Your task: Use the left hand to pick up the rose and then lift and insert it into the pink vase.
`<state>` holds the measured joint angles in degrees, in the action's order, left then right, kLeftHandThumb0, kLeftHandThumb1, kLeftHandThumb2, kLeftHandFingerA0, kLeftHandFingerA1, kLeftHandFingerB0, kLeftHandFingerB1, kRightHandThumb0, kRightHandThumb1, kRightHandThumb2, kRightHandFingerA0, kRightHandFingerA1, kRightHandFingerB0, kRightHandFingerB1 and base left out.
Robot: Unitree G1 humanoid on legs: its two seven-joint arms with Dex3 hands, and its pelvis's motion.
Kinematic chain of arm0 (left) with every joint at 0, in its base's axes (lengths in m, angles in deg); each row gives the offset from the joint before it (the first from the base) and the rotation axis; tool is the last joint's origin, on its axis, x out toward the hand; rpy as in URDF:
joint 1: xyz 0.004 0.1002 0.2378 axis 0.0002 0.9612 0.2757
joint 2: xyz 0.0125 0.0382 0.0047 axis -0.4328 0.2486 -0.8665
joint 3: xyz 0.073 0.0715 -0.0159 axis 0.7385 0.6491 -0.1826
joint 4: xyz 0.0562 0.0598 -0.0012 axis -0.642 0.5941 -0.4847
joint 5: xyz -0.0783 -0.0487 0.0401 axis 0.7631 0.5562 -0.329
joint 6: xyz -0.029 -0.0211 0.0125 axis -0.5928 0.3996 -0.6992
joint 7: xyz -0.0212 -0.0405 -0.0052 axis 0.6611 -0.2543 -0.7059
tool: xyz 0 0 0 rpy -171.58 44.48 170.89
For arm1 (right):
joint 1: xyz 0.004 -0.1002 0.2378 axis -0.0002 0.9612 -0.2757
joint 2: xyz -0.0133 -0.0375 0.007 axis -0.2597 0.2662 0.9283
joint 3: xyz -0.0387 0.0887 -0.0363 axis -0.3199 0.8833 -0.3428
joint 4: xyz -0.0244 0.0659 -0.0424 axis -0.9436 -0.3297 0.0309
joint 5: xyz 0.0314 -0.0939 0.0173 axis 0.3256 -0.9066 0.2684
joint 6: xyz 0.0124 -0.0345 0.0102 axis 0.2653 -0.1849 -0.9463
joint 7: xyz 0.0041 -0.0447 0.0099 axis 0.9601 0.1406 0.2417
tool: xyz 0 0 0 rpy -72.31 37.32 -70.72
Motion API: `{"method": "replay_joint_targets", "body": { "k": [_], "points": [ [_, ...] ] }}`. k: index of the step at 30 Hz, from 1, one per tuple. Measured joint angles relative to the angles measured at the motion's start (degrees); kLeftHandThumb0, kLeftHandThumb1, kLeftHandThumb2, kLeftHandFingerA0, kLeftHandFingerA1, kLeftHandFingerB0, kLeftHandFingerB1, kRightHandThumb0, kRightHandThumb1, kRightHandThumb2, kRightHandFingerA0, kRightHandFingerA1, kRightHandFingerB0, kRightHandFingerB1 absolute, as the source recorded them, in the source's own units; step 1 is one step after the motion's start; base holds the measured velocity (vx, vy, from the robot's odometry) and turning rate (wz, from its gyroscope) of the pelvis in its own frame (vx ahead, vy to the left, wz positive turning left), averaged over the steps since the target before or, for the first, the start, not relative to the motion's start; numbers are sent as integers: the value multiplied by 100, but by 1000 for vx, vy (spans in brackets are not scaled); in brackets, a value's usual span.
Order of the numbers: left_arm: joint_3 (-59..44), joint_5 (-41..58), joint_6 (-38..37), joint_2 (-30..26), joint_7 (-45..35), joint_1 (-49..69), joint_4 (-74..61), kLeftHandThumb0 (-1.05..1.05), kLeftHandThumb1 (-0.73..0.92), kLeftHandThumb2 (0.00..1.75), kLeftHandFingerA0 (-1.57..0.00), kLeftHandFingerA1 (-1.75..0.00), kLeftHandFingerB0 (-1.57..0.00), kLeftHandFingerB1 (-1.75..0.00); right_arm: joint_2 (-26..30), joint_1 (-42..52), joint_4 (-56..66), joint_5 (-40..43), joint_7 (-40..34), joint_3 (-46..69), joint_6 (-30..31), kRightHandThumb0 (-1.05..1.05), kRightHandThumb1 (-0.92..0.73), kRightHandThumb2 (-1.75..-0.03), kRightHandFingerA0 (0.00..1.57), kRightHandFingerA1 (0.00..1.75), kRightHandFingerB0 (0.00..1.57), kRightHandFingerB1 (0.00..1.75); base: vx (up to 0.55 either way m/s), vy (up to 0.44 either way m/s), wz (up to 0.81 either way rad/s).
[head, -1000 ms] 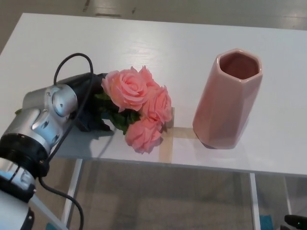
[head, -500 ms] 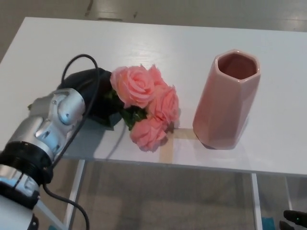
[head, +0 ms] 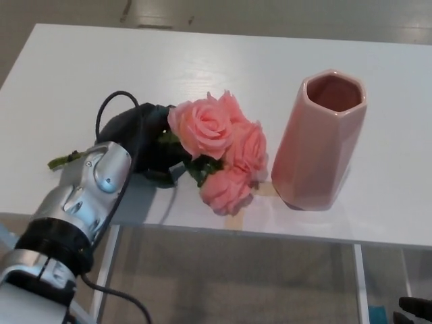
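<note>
I see my left hand (head: 145, 138) clenched around the rose (head: 223, 152) stems, blooms just left of the pink vase (head: 320, 138) on the table (head: 202, 61).

Silver forearm (head: 84, 196), looping black cable (head: 125, 152), black hand (head: 145, 138).

A white table (head: 202, 61) on pale metal legs (head: 360, 283) stands over a grey floor (head: 236, 277).
</note>
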<state>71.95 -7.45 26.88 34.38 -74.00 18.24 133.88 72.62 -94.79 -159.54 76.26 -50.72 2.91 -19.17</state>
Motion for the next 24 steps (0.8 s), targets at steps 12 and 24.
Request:
{"method": "replay_joint_targets", "body": {
  "k": [12, 24],
  "points": [
    [-1363, 863, 420, 364, -310, -383, -336, -16, 87, 66, -97, -121, -85, -87, 0, -6, 9, -2, 16, -4, 0, -32, -63, -58, 62, 48, 54, 43, 0, 0, 0],
    [-2073, 1805, 1225, 528, -1037, -1110, -1218, -12, 84, 74, -98, -124, -86, -98, 3, -8, 8, -22, 14, -89, 2, -31, -64, -58, 62, 48, 54, 43, 0, 0, 0]
  ]
}}
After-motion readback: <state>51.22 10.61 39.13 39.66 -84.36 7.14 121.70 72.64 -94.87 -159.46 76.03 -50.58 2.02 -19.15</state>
